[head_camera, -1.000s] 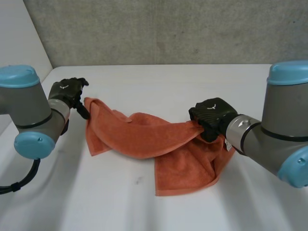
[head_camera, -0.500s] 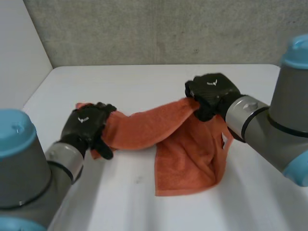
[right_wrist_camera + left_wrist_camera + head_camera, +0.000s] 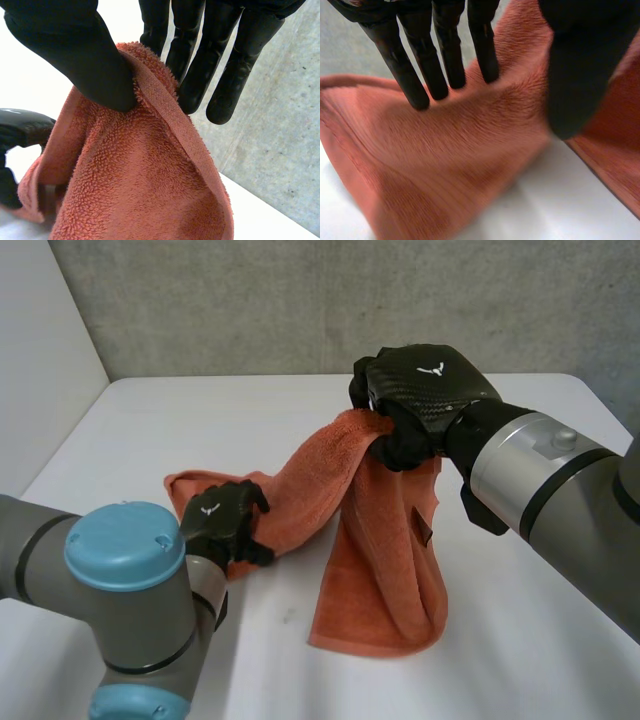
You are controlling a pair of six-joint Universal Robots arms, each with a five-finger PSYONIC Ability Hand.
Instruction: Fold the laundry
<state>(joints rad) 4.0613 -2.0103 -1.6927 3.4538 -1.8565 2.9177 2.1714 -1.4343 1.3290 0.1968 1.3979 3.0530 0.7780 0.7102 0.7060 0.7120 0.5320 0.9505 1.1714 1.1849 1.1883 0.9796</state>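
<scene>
An orange towel hangs from my right hand, which is raised over the middle of the white table. In the right wrist view the thumb and fingers pinch the towel's hemmed edge. From there the cloth slopes down to my left hand and drops in a long fold whose lower edge lies on the table. My left hand's straight fingers rest on the towel near its left end. Its thumb stands apart, with a ridge of cloth between them. My left hand also shows below the lifted edge.
A grey concrete wall runs along the table's far edge. A white wall borders the table's left side. Bare tabletop lies behind the towel and to the right of it.
My right hand has lifted its towel edge up and toward the middle. My left hand has come down from the far left onto the towel's left end, nearer to me.
</scene>
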